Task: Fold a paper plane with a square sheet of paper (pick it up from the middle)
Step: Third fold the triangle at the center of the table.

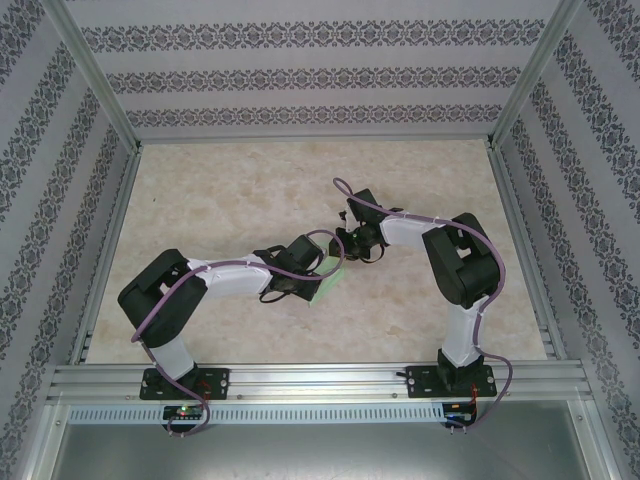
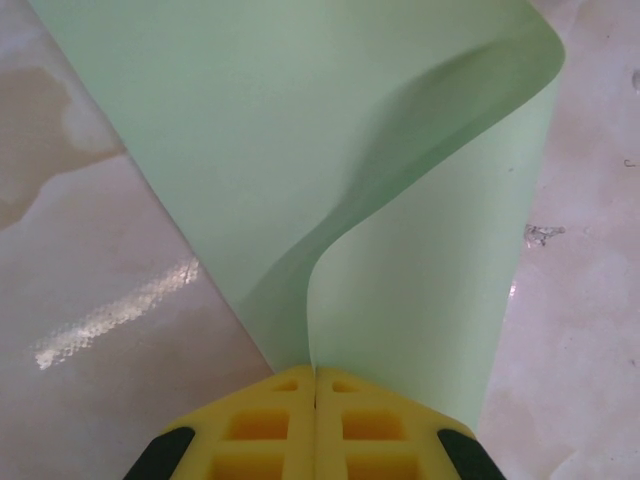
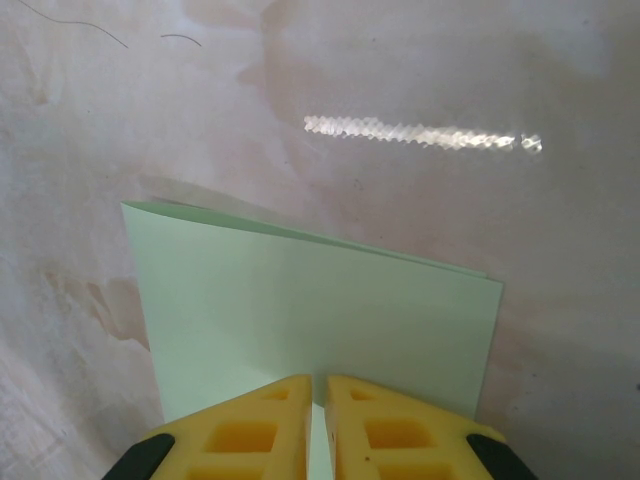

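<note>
Your left claw (image 2: 316, 372) clamped on curled sheet of paper (image 2: 250, 130); right claw (image 3: 318, 382) slightly open at its folded part. Both over middle of surface (image 1: 230, 190); patterned walls (image 1: 300, 80) well apart.

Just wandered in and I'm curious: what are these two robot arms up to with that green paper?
The left arm is holding one pale green sheet of paper near the middle of the table. The left gripper is pinched shut on one edge, and the sheet bows up in a loose curve beyond it. The right gripper is slightly open at another edge, where the paper looks doubled over. It is not a plane yet; they seem partway through a fold.
</note>
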Robot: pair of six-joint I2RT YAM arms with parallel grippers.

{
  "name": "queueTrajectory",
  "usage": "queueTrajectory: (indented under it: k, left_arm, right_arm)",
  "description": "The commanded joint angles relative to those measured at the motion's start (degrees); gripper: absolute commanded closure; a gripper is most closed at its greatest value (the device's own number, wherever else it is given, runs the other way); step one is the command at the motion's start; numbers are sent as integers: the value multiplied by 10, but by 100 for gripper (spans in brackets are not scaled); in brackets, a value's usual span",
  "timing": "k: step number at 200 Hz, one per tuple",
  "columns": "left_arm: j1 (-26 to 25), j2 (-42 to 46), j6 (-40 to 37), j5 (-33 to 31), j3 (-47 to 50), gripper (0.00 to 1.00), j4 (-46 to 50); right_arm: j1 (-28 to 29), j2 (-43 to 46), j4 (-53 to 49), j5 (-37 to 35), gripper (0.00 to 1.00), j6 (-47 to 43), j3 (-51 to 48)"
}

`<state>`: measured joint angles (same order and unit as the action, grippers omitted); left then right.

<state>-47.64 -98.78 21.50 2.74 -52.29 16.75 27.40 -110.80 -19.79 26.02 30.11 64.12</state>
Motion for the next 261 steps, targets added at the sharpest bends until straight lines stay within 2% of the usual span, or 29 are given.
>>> queueTrajectory:
  k: [1,56,85,123,149,174,192,213,234,261]
  left_arm:
    - [6,13,2,12,-13,96,3]
    - [5,-7,-2,3,-5,96,4]
    - [6,-12,-7,2,-5,96,8]
    - [6,-12,-7,2,-4,97,8]
    - [5,-14,-11,3,-8,97,9]
    - [5,-17,-15,7,-17,97,11]
    - [5,-18,-16,9,-20,97,12]
    - [6,-18,-16,8,-23,97,15]
    - [6,-16,-17,9,-23,97,16]
    - [5,-17,-19,9,-24,97,18]
  right_arm:
    - [8,-20,-9,-22,87,0,-14]
    - [6,-16,-8,-24,87,-1,-15]
    - [2,-3,6,-2,85,9,-15]
    - [-25,80,47,14,78,42,-54]
    - [-36,135,64,18,78,50,-93]
    - [-28,176,119,37,82,82,-156]
    - [-11,189,171,52,88,118,-192]
    - [18,188,174,28,91,136,-204]
    - [39,178,208,33,92,160,-214]
    - [56,167,199,23,92,164,-204]
